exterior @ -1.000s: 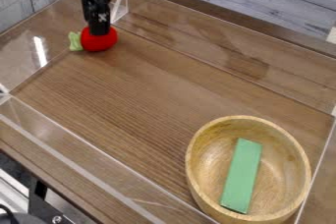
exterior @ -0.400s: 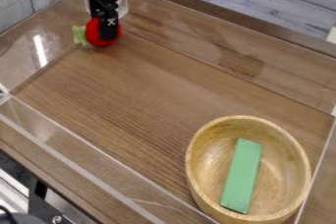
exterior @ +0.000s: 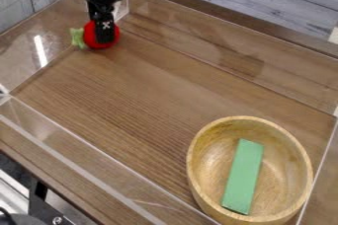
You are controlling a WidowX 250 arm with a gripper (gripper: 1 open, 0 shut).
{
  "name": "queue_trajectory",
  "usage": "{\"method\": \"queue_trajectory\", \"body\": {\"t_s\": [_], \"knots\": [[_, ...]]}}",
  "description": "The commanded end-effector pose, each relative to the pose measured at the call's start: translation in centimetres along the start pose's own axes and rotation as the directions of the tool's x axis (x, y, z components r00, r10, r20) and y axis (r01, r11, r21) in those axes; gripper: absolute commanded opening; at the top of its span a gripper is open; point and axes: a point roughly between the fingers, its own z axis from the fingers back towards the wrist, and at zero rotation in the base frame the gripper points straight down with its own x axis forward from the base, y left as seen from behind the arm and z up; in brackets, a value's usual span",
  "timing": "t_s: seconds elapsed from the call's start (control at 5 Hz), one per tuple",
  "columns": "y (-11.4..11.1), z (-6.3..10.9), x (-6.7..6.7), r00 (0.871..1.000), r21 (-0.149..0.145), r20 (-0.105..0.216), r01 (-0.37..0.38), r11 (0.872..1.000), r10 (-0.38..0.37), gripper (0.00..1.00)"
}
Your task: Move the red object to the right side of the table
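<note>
End effector point(exterior: 99, 29), jaws apart, now sits lower over the red object point(exterior: 98, 35) than a second ago, that object slightly shifted at the surface's point(exterior: 158, 101) far left; bowl point(exterior: 251, 170) with green block point(exterior: 243, 176) unchanged near right.

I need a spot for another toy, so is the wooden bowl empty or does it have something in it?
Not empty. The wooden bowl at the near right holds a flat green block lying inside it; nothing else shows in it.
</note>
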Motion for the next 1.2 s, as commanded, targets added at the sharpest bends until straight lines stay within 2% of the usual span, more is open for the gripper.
{"method": "queue_trajectory", "body": {"t_s": [0.0,0.2,0.4,0.6,0.8,1.0], "knots": [[-0.2,3.8,-0.9,0.998,0.052,0.047,-0.040,0.998,0.037,1.00],[-0.6,5.1,-1.8,0.995,0.039,0.068,-0.080,0.996,0.077,1.00],[-1.1,4.8,-2.2,0.985,0.017,0.092,-0.150,0.989,0.148,1.00],[-3.1,7.4,-0.8,0.981,0.039,0.129,-0.154,0.987,0.147,0.00],[-5.6,8.7,1.9,0.979,0.037,0.157,-0.136,0.990,0.128,0.00],[-6.5,9.7,5.1,0.977,0.026,0.181,-0.115,0.993,0.109,0.00]]}}
